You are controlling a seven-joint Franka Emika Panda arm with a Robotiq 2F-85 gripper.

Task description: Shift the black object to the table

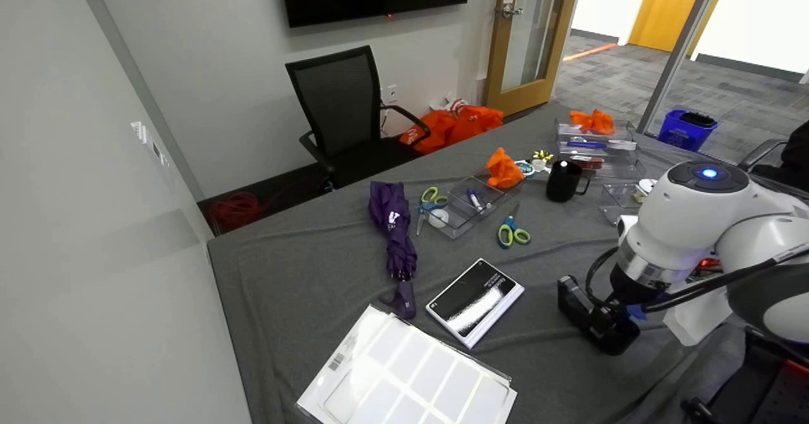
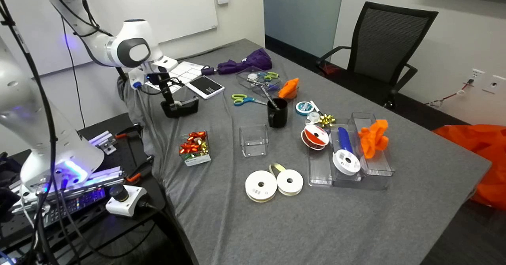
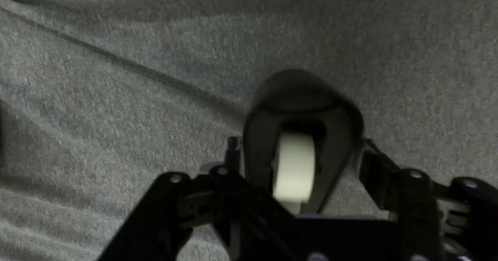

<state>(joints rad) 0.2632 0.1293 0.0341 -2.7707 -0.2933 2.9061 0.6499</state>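
Surface [image 2: 340,225] is dark grey; tape dispenser [image 2: 182,109] black, its roll [image 3: 295,167] cream. Umbrella [image 1: 398,247] is purple, white-marked. Scissor handles [image 1: 512,226] show lime-and-blue.

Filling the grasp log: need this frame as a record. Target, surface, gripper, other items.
target: black tape dispenser, tape roll in it
surface: grey cloth-topped table
arm: gripper straddles the target; cannot tell if clamped
clearance: target on or just above the table, cannot tell which
other items on table: purple umbrella, black mug, two pairs of scissors, ribbon spools
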